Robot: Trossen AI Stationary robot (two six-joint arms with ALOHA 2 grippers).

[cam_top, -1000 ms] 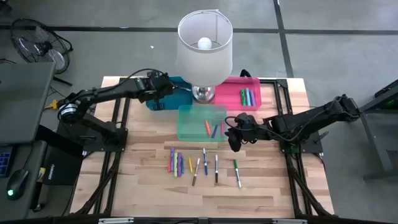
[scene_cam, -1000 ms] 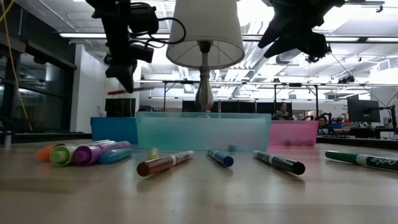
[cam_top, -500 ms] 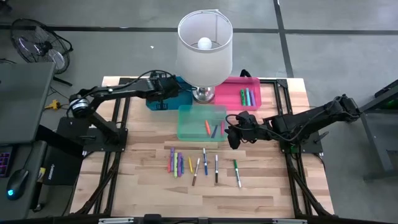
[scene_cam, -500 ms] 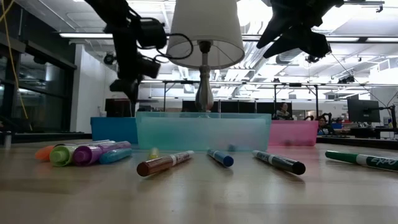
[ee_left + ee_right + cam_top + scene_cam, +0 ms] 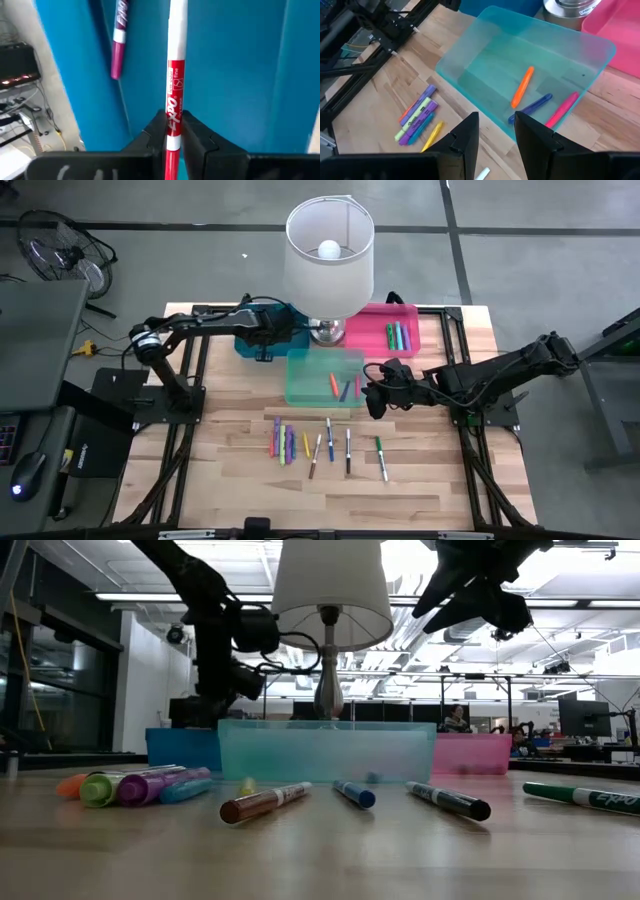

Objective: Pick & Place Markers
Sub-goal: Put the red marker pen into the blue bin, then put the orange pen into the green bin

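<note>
Left gripper (image 5: 173, 131) clamps a red-and-white Expo marker (image 5: 174, 95) over the blue plastic bin (image 5: 287, 332).
The marker sticks straight out ahead of the pinching fingers; a purple marker (image 5: 118, 40) lies in the bin beside it. Right gripper (image 5: 372, 404) hovers at 3 o'clock of the teal translucent bin (image 5: 305, 385), fingers partly apart, holding nothing. Loose mixed-colour markers (image 5: 308, 445) lie at 6 o'clock on the wooden table (image 5: 420, 470).

the bench (image 5: 430, 480) is pale wood planks, matt. the teal bin (image 5: 530, 60) before the right arm's jaws is translucent plastic, smooth; the blue bin (image 5: 240, 75) glossy. lamp base (image 5: 570, 7) shiny metal, its shade (image 5: 329, 255) perhaps cloth.
</note>
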